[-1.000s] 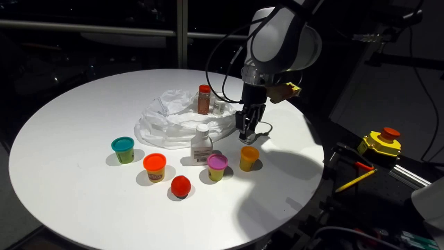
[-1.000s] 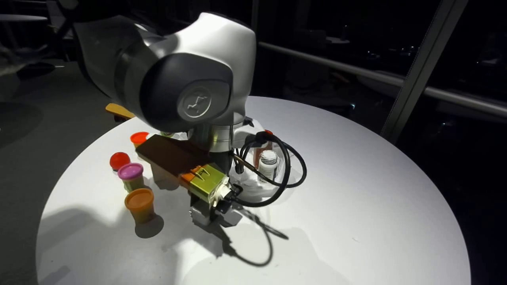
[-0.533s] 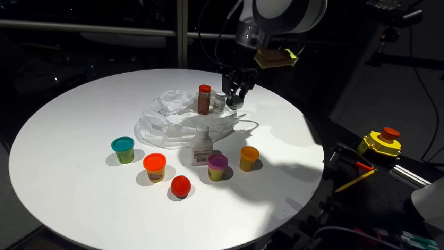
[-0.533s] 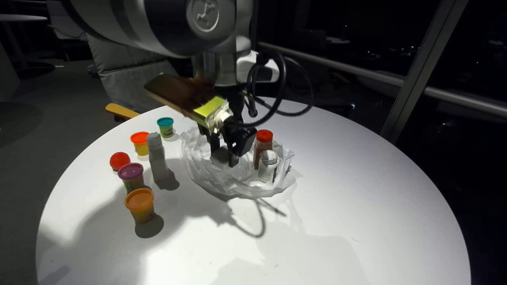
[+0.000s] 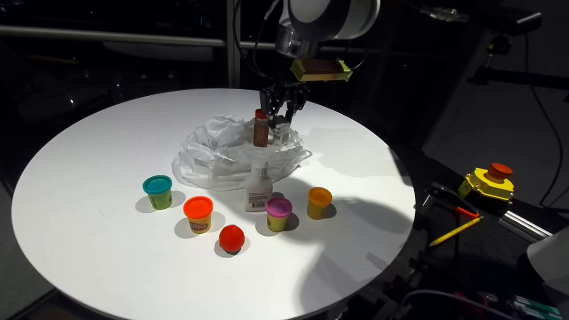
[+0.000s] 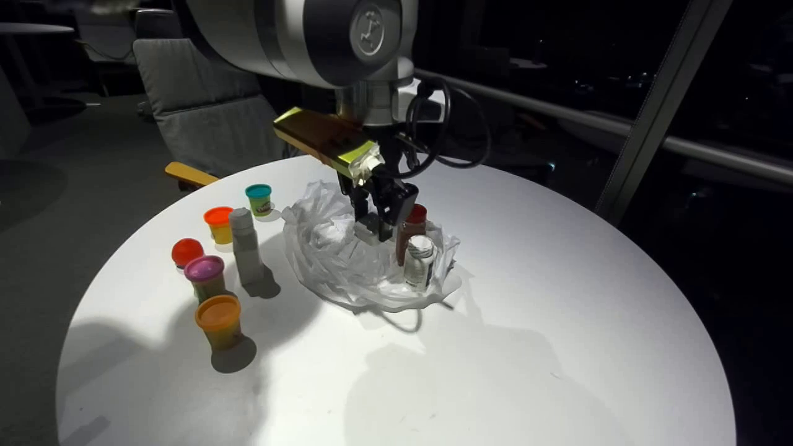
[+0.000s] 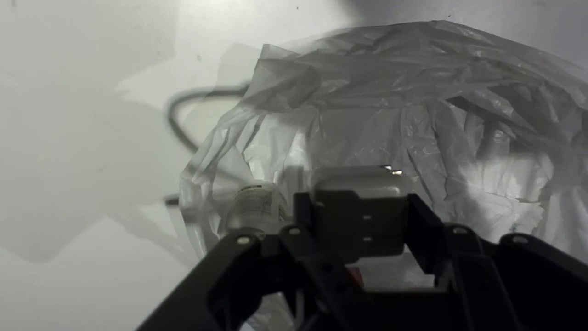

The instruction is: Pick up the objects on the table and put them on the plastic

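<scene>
The placing step is judged to be under way: a translucent block [image 7: 359, 197] is gripped by the hand [image 6: 373, 228], which is held over the plastic [image 6: 310, 260]. On the plastic, a red-capped bottle [image 5: 261, 134] and a small white bottle [image 6: 419, 267] are stood close together, near the hand; whether either is touched cannot be told. For the next move, a lowering onto the plastic's folds, away from that pair, seems called for, with release only once support is gained. Off the plastic, on the desk [image 5: 111, 266], a tall white bottle [image 6: 246, 248] and a teal-lidded cup [image 5: 159, 193] are left near it; farther from it are a red-orange-lidded cup [image 5: 198, 215], a purple-lidded cup [image 5: 278, 215], an orange cup [image 5: 318, 203] and a red ball [image 5: 231, 238]. In the wrist view the translucent block is shown plainly, but no cup is, and of the red-capped bottle probably only a scrap. In an exterior view the label [image 5: 258, 201] of the tall white bottle is shown, yet the translucent block cannot surely be made out.
</scene>
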### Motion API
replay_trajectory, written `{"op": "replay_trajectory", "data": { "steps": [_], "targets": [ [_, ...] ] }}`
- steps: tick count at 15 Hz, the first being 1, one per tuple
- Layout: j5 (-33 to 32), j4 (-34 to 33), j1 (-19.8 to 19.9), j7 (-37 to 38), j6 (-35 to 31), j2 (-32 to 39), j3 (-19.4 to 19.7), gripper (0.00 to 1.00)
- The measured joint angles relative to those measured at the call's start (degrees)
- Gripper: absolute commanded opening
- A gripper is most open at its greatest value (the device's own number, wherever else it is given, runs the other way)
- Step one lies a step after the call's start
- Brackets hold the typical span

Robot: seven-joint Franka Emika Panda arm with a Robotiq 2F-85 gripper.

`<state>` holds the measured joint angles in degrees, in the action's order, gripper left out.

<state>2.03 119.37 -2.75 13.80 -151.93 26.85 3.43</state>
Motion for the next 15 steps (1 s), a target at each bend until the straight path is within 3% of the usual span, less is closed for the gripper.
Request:
{"op": "replay_trajectory", "data": {
  "steps": [3,4,5,6,9,15],
  "targets": [
    [0.9,-5.3,0.2,0.2,3.1,6.3,-0.1,0.27],
    [1.4,-6.7,0.2,0.2,3.6,7.9,-0.2,0.31],
    [1.8,-8.2,0.2,0.2,4.1,9.2,-0.3,0.77],
    [2.3,-9.4,0.2,0.2,4.3,10.3,-0.3,0.77],
    [4.1,-11.5,0.4,0.2,4.4,11.2,-0.5,0.99],
    [4.5,-7.8,-0.1,1.3,5.6,5.0,0.1,1.00]
  ]
}}
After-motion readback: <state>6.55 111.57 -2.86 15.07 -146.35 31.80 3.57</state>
